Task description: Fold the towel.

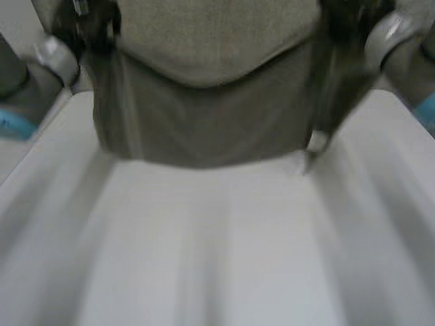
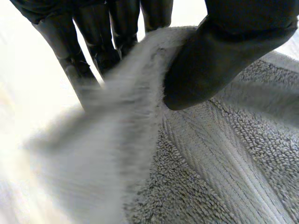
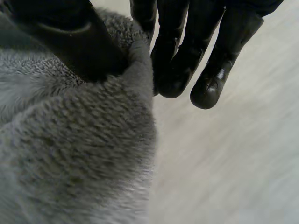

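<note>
The grey towel (image 1: 211,102) hangs lifted off the white table (image 1: 217,258), stretched between both hands, and its lower edge sags just above the surface. My left hand (image 1: 88,30) holds the towel's upper left corner. In the left wrist view its thumb (image 2: 224,51) pinches the towel (image 2: 210,163) edge against the fingers (image 2: 84,56). My right hand (image 1: 343,27) holds the upper right corner. In the right wrist view the thumb (image 3: 70,42) presses the towel (image 3: 79,149) against the curled fingers (image 3: 187,56).
My left arm (image 1: 20,102) and right arm (image 1: 414,61) flank the towel high above the table. Bare table top stretches from under the towel to the near edge.
</note>
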